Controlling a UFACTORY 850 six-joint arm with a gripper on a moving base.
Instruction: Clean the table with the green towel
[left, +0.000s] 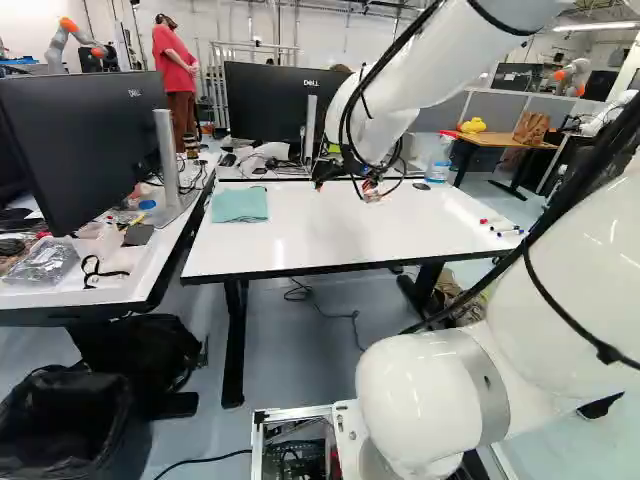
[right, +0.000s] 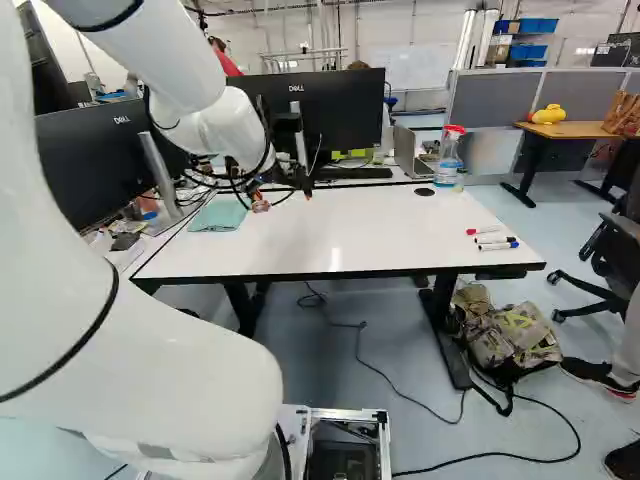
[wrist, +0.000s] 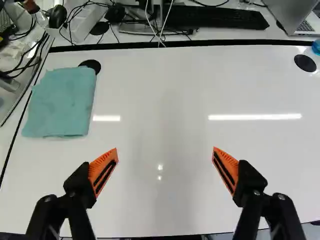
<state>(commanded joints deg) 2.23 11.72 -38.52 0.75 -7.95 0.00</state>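
1. The green towel (wrist: 62, 102) lies folded flat on the white table (wrist: 160, 75), ahead of the gripper (right: 283, 197) and out past its left finger, apart from both fingers.
2. In the wrist view the gripper (wrist: 165, 152) has its two fingers spread wide, the orange pads (wrist: 102, 171) well apart, with white tabletop showing between them.
3. A round black cap (wrist: 90, 65) sits at the towel's far corner, ahead of the gripper on its left side.
4. Ahead of the gripper and to its right, a second black disc (wrist: 305, 62) is set near the table's far edge.
5. A spray bottle (right: 448, 158) with a red top stands just beside that disc, farther from the gripper.
6. Several capped markers (right: 493, 241) lie to the gripper's right, by the table's right edge.
7. Beyond the far edge, ahead of the gripper, are a black keyboard (wrist: 215, 17), a laptop (right: 408, 150) and a monitor (left: 280, 100).
8. Left of the gripper, past the towel, another monitor (left: 85, 140) stands on a side desk (left: 110, 285).
9. Below the gripper's level and to its right, a patterned backpack (right: 510, 338) rests on the floor.
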